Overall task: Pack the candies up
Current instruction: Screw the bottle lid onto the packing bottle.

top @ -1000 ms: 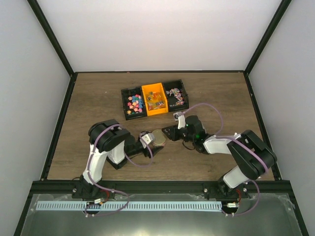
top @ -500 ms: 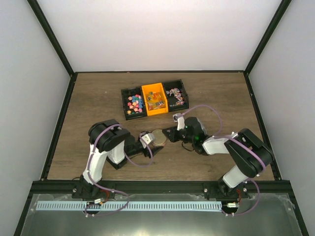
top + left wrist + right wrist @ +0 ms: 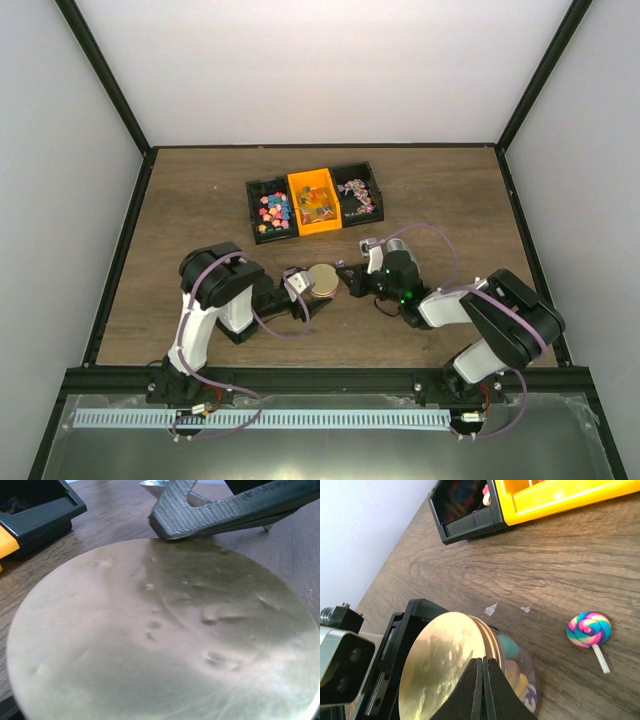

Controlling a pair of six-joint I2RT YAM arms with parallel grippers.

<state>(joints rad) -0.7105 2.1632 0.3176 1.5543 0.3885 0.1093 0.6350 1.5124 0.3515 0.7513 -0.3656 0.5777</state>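
Seating the lid (image 3: 445, 665) on the jar (image 3: 520, 675) is judged to be the step in hand. The right gripper (image 3: 481, 664), fingers pressed together on nothing, is touching the lid's rim, while the left gripper (image 3: 306, 292) is holding the jar with its jaws partly closed. Candies (image 3: 507, 645) are showing through the jar wall, more are lying in the bins (image 3: 470, 527), and one lollipop (image 3: 589, 629) is lying loose on the table (image 3: 560, 565); the push should be going squarely down with the jar braced.
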